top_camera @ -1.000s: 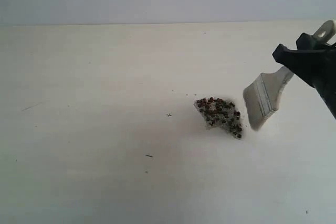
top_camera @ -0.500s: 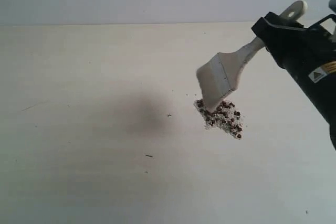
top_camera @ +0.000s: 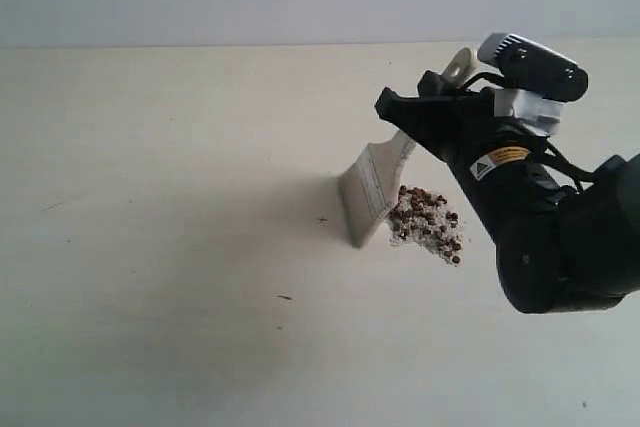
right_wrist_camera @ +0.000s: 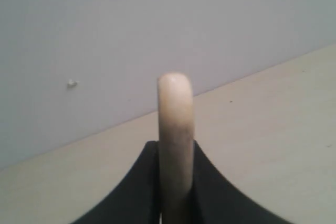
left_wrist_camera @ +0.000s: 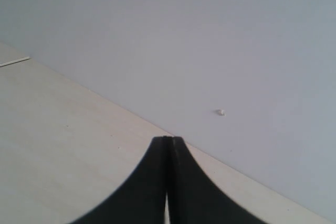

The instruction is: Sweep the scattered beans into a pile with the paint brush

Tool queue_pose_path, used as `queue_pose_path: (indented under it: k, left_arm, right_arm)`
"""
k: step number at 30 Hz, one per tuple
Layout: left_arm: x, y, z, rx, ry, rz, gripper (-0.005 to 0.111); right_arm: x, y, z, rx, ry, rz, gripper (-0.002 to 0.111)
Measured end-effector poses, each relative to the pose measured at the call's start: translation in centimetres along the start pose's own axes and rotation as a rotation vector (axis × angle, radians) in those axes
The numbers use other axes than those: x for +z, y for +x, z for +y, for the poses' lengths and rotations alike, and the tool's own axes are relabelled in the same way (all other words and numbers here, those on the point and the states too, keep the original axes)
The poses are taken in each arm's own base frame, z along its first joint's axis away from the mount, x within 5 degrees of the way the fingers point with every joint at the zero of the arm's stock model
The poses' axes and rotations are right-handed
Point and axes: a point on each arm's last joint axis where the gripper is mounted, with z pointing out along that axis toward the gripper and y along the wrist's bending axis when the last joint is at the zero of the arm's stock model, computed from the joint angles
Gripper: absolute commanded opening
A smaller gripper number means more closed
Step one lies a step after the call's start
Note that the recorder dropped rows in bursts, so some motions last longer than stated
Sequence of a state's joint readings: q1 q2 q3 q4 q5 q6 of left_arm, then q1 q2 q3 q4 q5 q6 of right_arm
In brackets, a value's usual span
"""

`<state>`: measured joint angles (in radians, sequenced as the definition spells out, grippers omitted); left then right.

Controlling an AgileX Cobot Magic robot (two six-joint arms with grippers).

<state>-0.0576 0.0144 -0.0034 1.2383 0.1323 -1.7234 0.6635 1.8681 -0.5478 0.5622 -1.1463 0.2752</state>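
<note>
Beans (top_camera: 425, 223) lie piled on the table (top_camera: 150, 247). Brush (top_camera: 368, 190) stands tilted, bristles down, just beside the beans. Right gripper (top_camera: 412, 107), above the beans, pinches the brush handle. Left gripper (left_wrist_camera: 168, 148): fingers pressed together; its place relative to the beans cannot be told.

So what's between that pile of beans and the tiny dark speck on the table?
The paint brush: its bristle end sits between the beans and the speck, close beside the pile, as the exterior view shows.
</note>
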Motion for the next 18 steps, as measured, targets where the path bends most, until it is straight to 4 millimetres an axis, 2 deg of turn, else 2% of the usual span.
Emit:
queue_pose_path:
  k: [10, 18]
  left_arm:
    - [0.00, 0.00, 0.00, 0.000, 0.000, 0.000, 0.000]
    - [0.00, 0.00, 0.00, 0.000, 0.000, 0.000, 0.000]
  right_arm:
    - [-0.16, -0.18, -0.71, -0.129, 0.109, -0.038, 0.000]
    - [-0.11, -0.32, -0.60, -0.166, 0.110, -0.051, 0.000]
